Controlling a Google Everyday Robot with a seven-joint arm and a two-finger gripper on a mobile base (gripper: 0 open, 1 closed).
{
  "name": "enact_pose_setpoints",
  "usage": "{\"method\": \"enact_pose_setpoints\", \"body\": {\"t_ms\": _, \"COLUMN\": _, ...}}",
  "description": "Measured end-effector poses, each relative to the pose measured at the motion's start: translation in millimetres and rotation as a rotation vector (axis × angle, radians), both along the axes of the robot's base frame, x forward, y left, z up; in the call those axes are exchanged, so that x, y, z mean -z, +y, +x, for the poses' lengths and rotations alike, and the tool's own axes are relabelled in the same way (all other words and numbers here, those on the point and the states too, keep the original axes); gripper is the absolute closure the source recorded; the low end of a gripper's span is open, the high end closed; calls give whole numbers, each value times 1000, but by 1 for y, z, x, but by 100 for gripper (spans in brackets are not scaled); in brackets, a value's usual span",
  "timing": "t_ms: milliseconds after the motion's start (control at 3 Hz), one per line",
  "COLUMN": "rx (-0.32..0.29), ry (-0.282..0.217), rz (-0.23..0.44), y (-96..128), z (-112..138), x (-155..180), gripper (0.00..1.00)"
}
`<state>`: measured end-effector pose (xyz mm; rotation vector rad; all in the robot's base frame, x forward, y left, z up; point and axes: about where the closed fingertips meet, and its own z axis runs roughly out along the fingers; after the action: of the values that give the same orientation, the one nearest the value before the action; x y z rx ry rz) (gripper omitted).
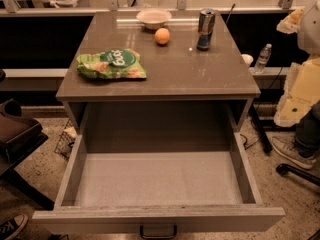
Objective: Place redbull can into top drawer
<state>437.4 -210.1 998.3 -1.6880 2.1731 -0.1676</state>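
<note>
The redbull can (205,29) stands upright on the cabinet top (175,74) at the back right, blue and silver with a silver top. The top drawer (158,181) is pulled fully out toward me and its grey inside is empty. Its front panel has a small dark handle (158,232) at the bottom edge of the view. My gripper shows in this view. It is the pale white and cream shapes (303,84) at the right edge, beside the cabinet.
An orange (162,36) and a white bowl (154,18) sit left of the can. A green chip bag (112,64) lies at the left of the top. A water bottle (262,58) stands behind right. A shoe (292,153) and a dark chair (15,134) flank the drawer.
</note>
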Motion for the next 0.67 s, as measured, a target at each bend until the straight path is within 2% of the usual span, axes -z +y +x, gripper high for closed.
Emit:
{"method": "enact_pose_setpoints", "body": {"t_ms": 333, "rx": 0, "ry": 0, "rz": 0, "y": 0, "z": 0, "x": 0, "gripper": 0}}
{"method": "enact_pose_setpoints", "body": {"t_ms": 667, "rx": 17, "ry": -32, "rz": 47, "y": 0, "z": 9, "x": 2, "gripper": 0}}
